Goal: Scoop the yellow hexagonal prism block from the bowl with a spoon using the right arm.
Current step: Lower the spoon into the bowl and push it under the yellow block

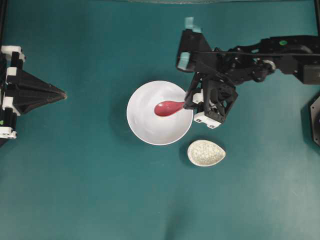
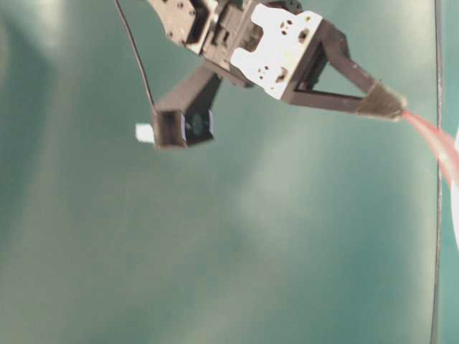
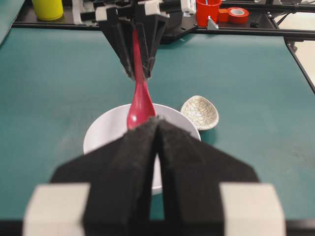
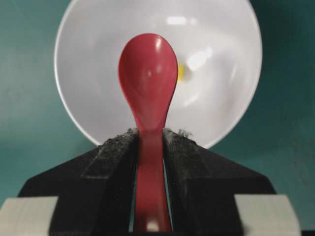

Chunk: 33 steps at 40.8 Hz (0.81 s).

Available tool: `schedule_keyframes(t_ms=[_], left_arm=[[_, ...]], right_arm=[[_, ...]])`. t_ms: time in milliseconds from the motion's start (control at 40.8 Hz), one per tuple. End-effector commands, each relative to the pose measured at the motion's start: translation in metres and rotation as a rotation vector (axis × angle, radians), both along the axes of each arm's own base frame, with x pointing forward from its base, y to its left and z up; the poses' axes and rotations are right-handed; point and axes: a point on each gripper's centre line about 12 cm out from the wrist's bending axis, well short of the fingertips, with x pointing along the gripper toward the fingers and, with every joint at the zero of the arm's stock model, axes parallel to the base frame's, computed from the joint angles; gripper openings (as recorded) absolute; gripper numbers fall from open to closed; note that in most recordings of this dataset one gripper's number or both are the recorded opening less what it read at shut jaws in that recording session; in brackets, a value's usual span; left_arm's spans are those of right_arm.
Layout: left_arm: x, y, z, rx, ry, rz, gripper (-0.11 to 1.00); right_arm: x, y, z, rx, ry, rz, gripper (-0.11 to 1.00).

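Observation:
The white bowl (image 1: 145, 127) stands mid-table and also shows in the left wrist view (image 3: 103, 132) and the right wrist view (image 4: 221, 59). My right gripper (image 1: 189, 103) is shut on the handle of the pink-red spoon (image 1: 168, 107), whose scoop hangs over the bowl's inside. In the right wrist view the spoon (image 4: 147, 73) covers most of the yellow block (image 4: 181, 71), a sliver of which shows at the scoop's right edge. My left gripper (image 1: 64, 94) is shut and empty at the far left, apart from the bowl.
A speckled grey-white spoon rest (image 1: 206, 152) lies just right of and below the bowl, also seen in the left wrist view (image 3: 200, 112). Cups and tape rolls (image 3: 206, 11) stand beyond the table's far edge.

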Motion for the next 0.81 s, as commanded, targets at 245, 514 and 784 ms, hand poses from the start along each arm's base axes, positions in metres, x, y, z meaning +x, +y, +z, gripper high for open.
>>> schedule_keyframes(t_ms=[245, 514, 784], left_arm=[[0.003, 0.0, 0.008, 0.002, -0.02, 0.0, -0.01], [0.003, 0.0, 0.008, 0.002, -0.018, 0.0, -0.01], [0.003, 0.0, 0.008, 0.002, -0.018, 0.0, -0.01]], right_arm=[[0.001, -0.007, 0.003, -0.056, 0.176, -0.035, 0.23], [0.001, 0.001, 0.003, -0.066, 0.196, -0.007, 0.23], [0.003, 0.006, -0.001, -0.071, 0.204, 0.008, 0.23]])
